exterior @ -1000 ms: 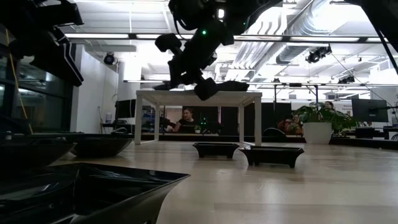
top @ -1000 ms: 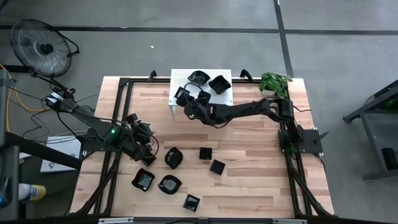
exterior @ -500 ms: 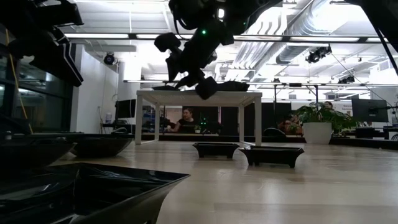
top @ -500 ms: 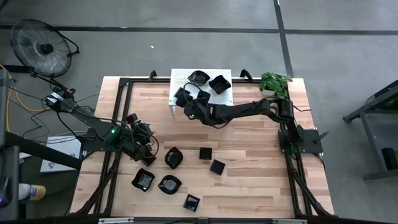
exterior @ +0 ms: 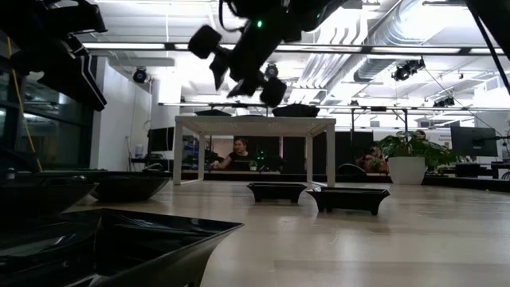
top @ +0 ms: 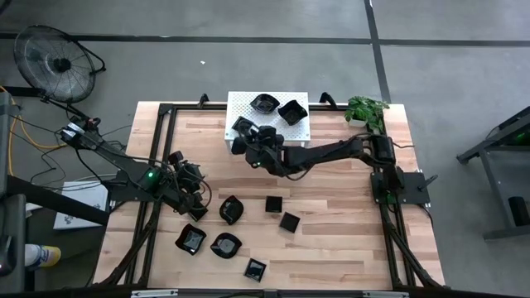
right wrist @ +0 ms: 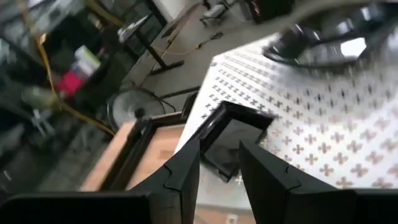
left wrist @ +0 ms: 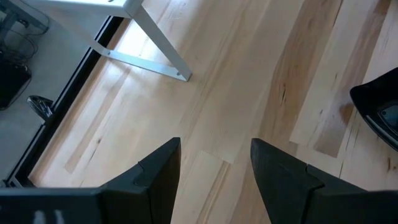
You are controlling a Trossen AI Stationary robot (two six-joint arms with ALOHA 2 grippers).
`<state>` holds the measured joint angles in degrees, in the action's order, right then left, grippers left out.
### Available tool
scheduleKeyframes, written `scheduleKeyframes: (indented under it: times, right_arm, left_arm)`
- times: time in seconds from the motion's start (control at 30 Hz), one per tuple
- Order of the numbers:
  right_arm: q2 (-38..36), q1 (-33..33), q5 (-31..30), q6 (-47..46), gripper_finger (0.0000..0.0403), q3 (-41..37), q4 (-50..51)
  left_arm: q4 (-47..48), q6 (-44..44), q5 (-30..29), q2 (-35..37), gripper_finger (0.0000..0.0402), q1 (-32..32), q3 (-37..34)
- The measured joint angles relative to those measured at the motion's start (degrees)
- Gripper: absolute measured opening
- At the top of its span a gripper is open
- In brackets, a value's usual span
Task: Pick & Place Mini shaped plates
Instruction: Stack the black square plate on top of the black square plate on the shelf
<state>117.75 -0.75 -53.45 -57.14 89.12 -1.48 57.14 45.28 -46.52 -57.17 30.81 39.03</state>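
Small glossy black plates lie in two groups. Several rest flat on the white perforated stand (top: 267, 116), among them a square plate (right wrist: 233, 140) near its left edge and a rounded plate (top: 265, 102). Several more lie on the wood, such as a wavy plate (top: 232, 209) and a square plate (top: 289, 221). My right gripper (top: 248, 146) (right wrist: 219, 168) is open and hovers above the stand's near-left part (exterior: 239, 68), touching nothing. The square plate shows beyond its fingers. My left gripper (top: 195, 195) (left wrist: 214, 168) is open over bare wood left of the table plates.
The stand is raised on thin white legs (left wrist: 158, 56) at the table's far middle. A potted plant (top: 367, 109) sits at the far right corner. A black frame (top: 157, 149) runs along the table's edges. Bare wood lies between the stand and the near plates.
My right gripper has risen from just above the stand's top and drawn a little toward the table's near edge. The square plate stays flat on the stand near its left edge. The left arm has kept still.
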Motion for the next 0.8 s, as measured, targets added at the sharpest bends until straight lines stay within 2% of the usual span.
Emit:
scheduleKeyframes:
  times: [0.3,0.5,0.63,0.8]
  right_arm:
    - [-6.12,5.34,-4.09,34.32,0.0108,0.04,0.72]
    - [-12.42,10.35,-10.07,50.43,0.0108,0.04,4.24]
    - [-17.01,13.37,-11.46,53.22,0.0108,0.04,10.36]
    - [-22.67,15.89,-6.3,47.1,0.0108,0.07,24.85]
  left_arm:
    - [-0.01,0.02,0.1,0.0,0.0189,-0.04,0.0]
    - [-0.35,0.41,0.25,0.0,0.0189,-0.04,0.0]
    - [-0.42,0.47,0.74,0.0,0.0189,-0.04,0.0]
    - [-0.44,0.46,0.7,0.0,0.0189,-0.04,0.0]
